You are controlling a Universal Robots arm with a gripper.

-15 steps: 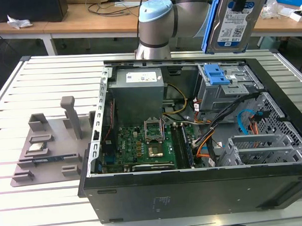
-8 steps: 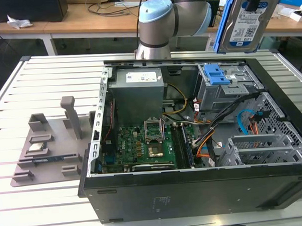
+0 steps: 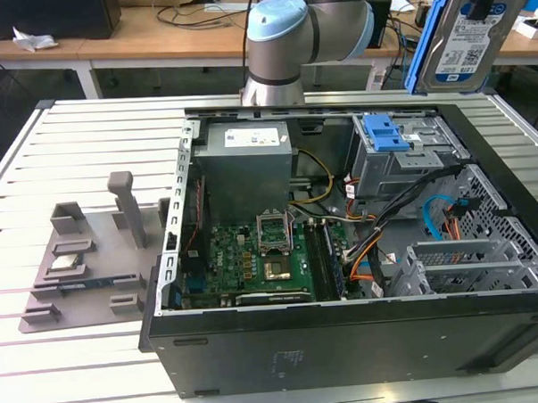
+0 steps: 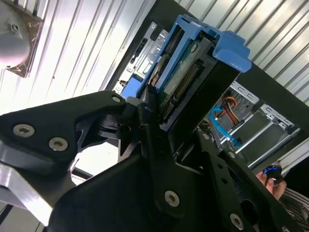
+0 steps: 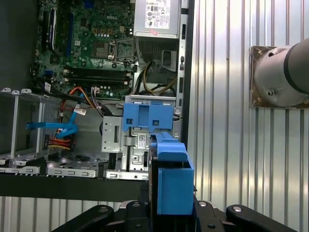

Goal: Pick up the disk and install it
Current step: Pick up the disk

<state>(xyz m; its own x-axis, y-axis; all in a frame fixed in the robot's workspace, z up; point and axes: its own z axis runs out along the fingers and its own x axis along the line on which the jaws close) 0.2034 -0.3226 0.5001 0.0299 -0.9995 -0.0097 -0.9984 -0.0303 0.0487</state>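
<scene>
One grip to guard: my end effector (image 4: 176, 121) clamped on disk (image 4: 189, 79), fingers tight against its broad flat faces.

Judged step: carrying disk to bay, not yet seated.

To do it well:
- hold disk square to cage (image 5: 137, 145)
- line rails with cage slot
- go slow
- watch latch (image 5: 147, 116) and cables (image 5: 53, 128) beside cage for snags

Disk sits between my fingers, jutting beyond tips. In exterior view it hangs high at exterior view's right, above case (image 3: 346, 336), well apart from cage. Case rests on desk (image 3: 80, 370).
</scene>
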